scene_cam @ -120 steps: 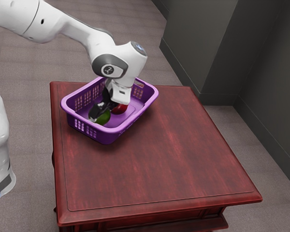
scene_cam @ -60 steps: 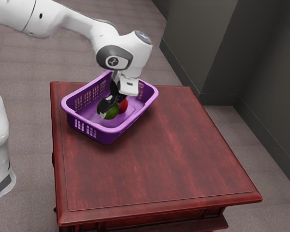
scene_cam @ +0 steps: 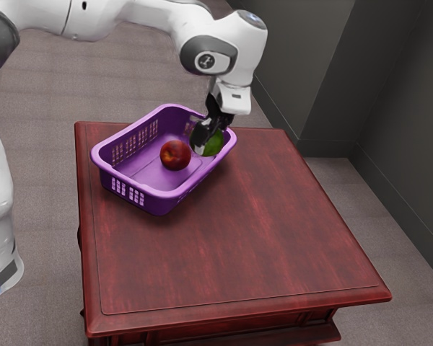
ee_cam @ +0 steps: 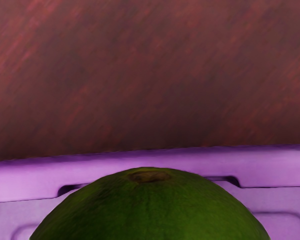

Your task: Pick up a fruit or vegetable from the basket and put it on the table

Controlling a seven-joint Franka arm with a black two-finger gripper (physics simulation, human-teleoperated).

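Observation:
In the exterior view my gripper (scene_cam: 206, 140) is shut on a round green fruit (scene_cam: 213, 143), held up at the basket's far right rim. The purple basket (scene_cam: 165, 193) stands on the wooden table (scene_cam: 252, 223), and a red apple (scene_cam: 175, 155) lies inside it. The wrist view has the green fruit (ee_cam: 150, 212) large at its lower edge, with the basket's rim (ee_cam: 140, 161) just past it and the table (ee_cam: 150, 75) beyond.
The table's reddish top spreads from the basket toward the exterior view's right and front. A dark wall (scene_cam: 310, 65) rises behind the table, past the floor.
The arm has risen and moved toward the exterior view's right, carrying the green fruit from the basket's near part to its far right rim. The apple, partly hidden before, now shows whole.

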